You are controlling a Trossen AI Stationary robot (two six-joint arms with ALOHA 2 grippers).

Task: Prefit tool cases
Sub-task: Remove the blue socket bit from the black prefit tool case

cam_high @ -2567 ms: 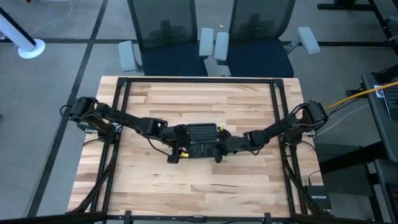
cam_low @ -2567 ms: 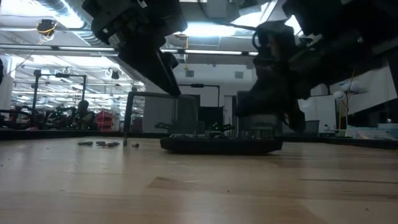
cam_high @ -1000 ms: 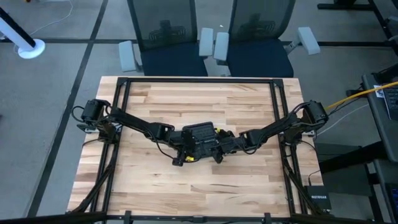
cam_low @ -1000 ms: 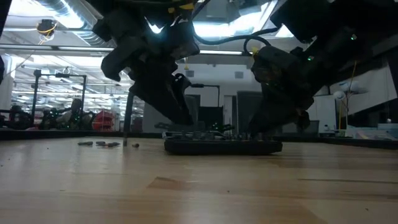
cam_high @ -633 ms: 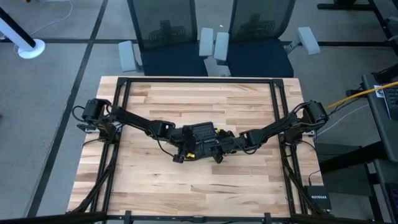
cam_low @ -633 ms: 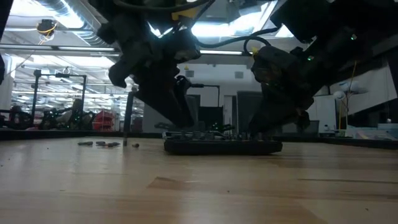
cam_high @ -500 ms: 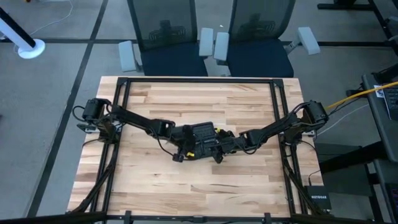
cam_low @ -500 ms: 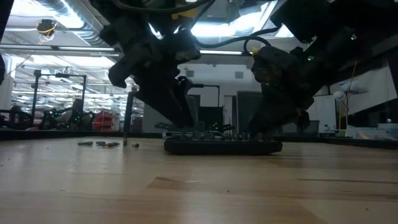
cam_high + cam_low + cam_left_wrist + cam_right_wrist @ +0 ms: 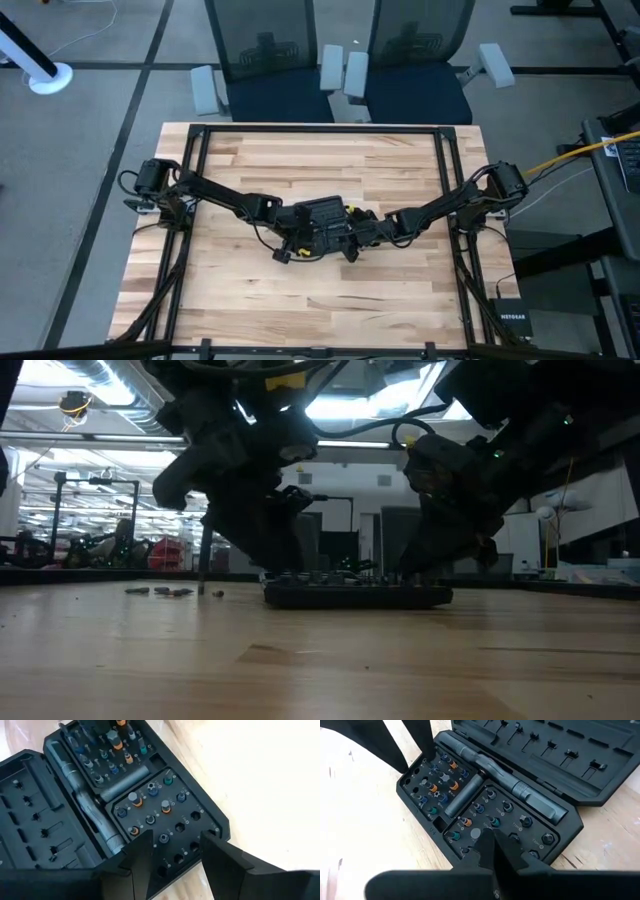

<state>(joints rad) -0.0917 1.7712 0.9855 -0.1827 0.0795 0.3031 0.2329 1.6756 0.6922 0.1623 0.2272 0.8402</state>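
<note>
Two grey office chairs (image 9: 340, 60) sit behind the butcher-block table (image 9: 400, 300), where the open black tool case (image 9: 322, 218) lies flat at the centre, hemmed in by both arms. Over its left end the left gripper (image 9: 172, 852) hangs with its fingers spread apart above the bit slots, while the right gripper (image 9: 492, 851) leans over the opposite end with fingers pinched together, empty. Loose bits (image 9: 165, 591) lie scattered well to one side, and a black NETGEAR box (image 9: 510, 320) rests off the table's right edge.
</note>
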